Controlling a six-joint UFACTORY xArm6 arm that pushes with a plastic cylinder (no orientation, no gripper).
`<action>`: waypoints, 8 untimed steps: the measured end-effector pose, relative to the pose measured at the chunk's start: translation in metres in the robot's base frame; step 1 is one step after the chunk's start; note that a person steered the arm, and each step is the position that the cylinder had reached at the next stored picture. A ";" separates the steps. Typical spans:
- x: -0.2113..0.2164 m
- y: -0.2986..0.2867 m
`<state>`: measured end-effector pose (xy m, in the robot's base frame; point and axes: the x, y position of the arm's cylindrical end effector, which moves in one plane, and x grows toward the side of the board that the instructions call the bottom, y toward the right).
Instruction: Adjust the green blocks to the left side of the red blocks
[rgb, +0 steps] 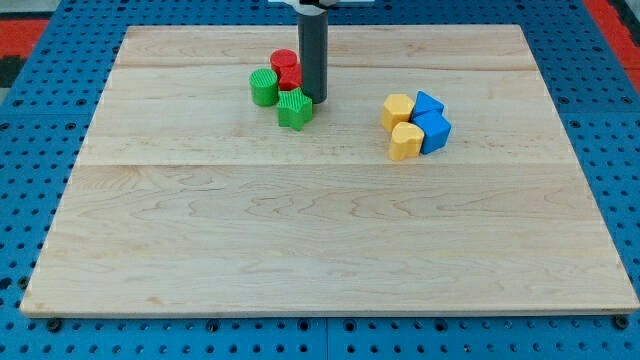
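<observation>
We work on the wooden surface (330, 250), with the red cylinder (284, 59) as our landmark. Our rod carries no end effector that opens or shuts, and it holds nothing; my tip (314, 100) sits just to the view's right of the red cylinder, touching or nearly touching the second red block (291, 78), whose shape we cannot make out.

The green cylinder (264, 87) is below and to the view's left of the landmark, already well placed in our judgement. The green star-like block (295, 108) lies below the landmark, slightly to the view's right, beside my tip. We should bring the tip round its right side and push leftward, gently, so the reds stay put.

Well to the right of the landmark, two yellow blocks (398, 110) (405, 141) and two blue blocks (428, 103) (436, 131) cluster, out of our way.
</observation>
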<state>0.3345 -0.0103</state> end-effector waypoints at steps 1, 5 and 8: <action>0.037 0.068; 0.040 0.016; 0.048 -0.026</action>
<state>0.3822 -0.0361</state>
